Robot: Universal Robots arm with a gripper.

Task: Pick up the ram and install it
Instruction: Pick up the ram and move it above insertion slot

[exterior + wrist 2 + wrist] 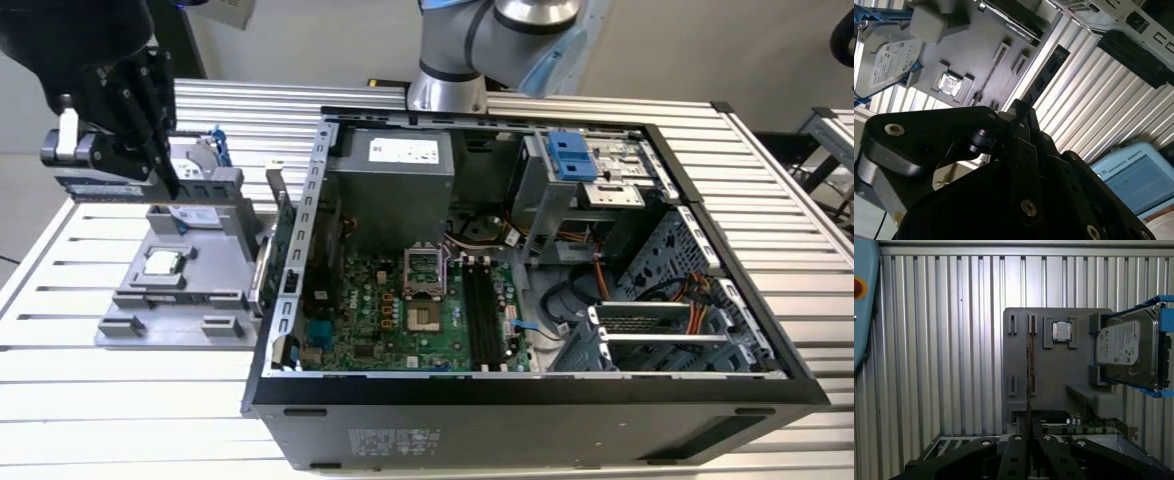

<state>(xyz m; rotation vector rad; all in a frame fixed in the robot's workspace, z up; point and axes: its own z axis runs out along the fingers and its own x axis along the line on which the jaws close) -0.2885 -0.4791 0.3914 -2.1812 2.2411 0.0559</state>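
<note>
Holds the ram (1029, 370) edge-on in the closed claw (1029, 434), hanging above the gray holder (187, 290) near the surface's (107, 400) edge at the exterior view's left, well apart from the open computer case (534, 400). Judged light and stiff but fragile, likely to crack if bent. Best pinched across the flat faces at the long top edge, keeping off the contacts.

Your table (80, 420) is ribbed bare metal with a dull satin sheen. The tray (1054, 375) looks like matt grey plastic. The hard drive (1126, 352) has a smooth silvery metal top, a paper label and blue plastic rails (1164, 320). The processor (1061, 331) lid is shiny metal. The gripper (1029, 429) is matt black, and the ram (1029, 380) is dark and dull
</note>
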